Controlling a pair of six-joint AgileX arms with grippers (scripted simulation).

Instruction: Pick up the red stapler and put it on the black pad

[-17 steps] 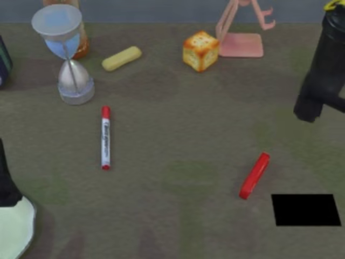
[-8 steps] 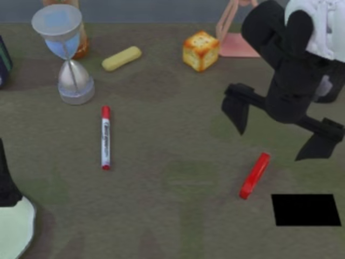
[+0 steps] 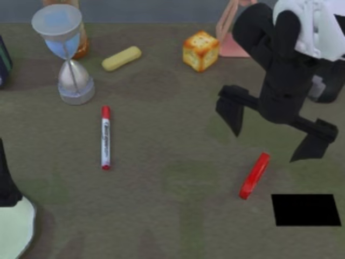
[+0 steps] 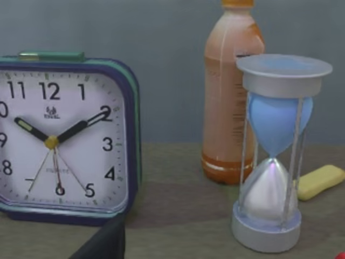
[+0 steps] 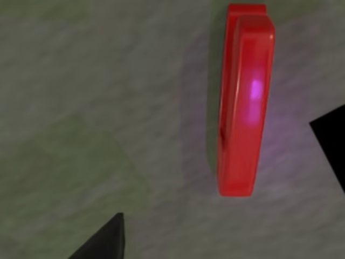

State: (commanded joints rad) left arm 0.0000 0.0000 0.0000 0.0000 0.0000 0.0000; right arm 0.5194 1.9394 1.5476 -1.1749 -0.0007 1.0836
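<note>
The red stapler (image 3: 254,176) lies slantwise on the table at the right, just left of the black pad (image 3: 305,210). My right gripper (image 3: 264,144) hovers open above the table, a little behind the stapler, with its two black fingers spread wide and nothing between them. The right wrist view looks straight down on the stapler (image 5: 245,102), with one dark fingertip (image 5: 108,237) off to its side and a corner of the pad (image 5: 331,145) at the edge. My left arm (image 3: 6,186) stays parked at the table's left edge, and one of its fingers (image 4: 105,243) shows well off centre.
A white marker with a red cap (image 3: 105,137) lies left of centre. Along the back stand an hourglass (image 3: 67,54), a yellow bar (image 3: 122,58), an orange-white cube (image 3: 200,50) and a pink stand (image 3: 240,46). An alarm clock (image 4: 64,140) and an orange bottle (image 4: 232,91) stand at the far left.
The right arm has swung in from the right edge to hover behind the stapler, then edged slightly left. The stapler, the pad and the left arm have not moved.
</note>
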